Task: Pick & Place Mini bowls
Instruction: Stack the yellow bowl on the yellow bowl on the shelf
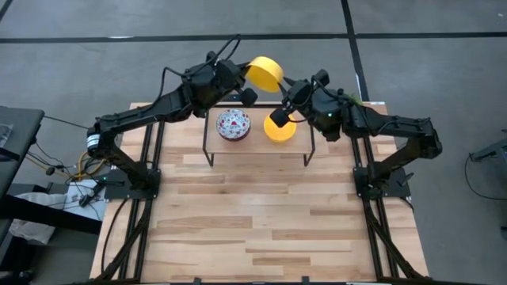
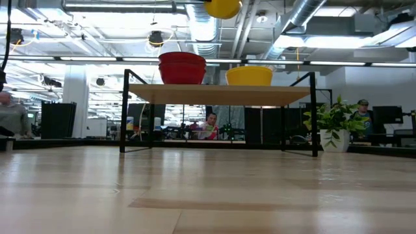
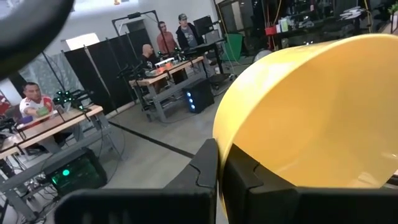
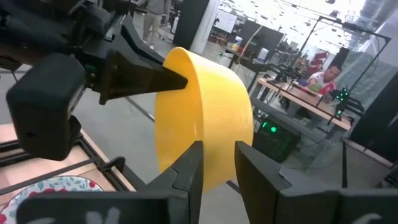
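Note:
My left gripper (image 1: 247, 89) is shut on a plain yellow mini bowl (image 1: 265, 74), held high above the far edge of a small raised shelf (image 2: 214, 95). It also shows as the yellow bowl (image 2: 223, 8) at the top of the low view. On the shelf stand a stack of red speckled bowls (image 1: 234, 124) and yellow bowl ware (image 1: 280, 131). My right gripper (image 4: 217, 168) is open over that shelf. Its fingers stand just before the held bowl (image 4: 208, 124), and the high view shows a gap between them. My left gripper pinches the yellow bowl by its rim (image 3: 219, 142), with one finger (image 3: 206, 168) outside the wall and the other finger (image 3: 249, 177) inside. The bowl is lifted clear and tipped onto its side, sticking out beyond the fingertips.
The shelf stands on black legs (image 2: 123, 110) at the far middle of the wooden table (image 1: 261, 229). A small green plant (image 2: 335, 123) stands behind the shelf's right end. People sit at desks in the room beyond. Both arms crowd close together above the shelf.

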